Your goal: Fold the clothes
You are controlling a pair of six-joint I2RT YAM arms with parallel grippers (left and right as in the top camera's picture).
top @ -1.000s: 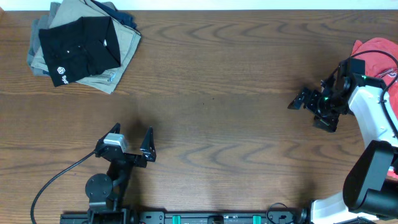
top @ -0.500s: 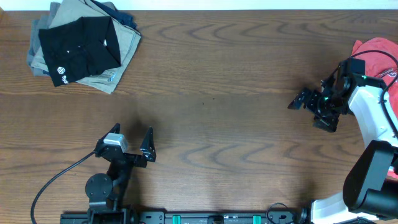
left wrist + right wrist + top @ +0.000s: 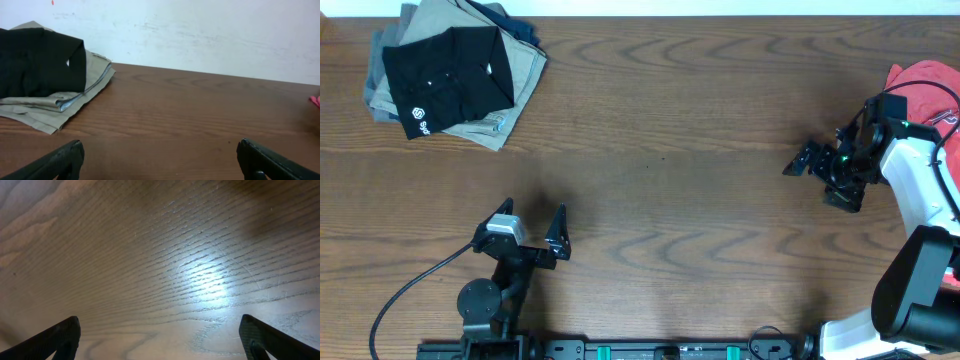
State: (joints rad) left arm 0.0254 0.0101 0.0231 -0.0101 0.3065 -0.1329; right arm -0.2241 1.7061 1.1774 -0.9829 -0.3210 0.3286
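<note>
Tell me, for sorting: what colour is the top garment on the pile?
The garment is black, white logo; clearest overhead.

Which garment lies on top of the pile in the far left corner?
The black garment with the small white logo; it rests on the khaki trousers, while the red shirt lies apart at the right edge.

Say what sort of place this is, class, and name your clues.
Probably a robotics lab bench, not a home: a robot's left pincer and right pincer, both open, at a wooden table, a plain white wall, and a folded black garment on khaki trousers.
</note>
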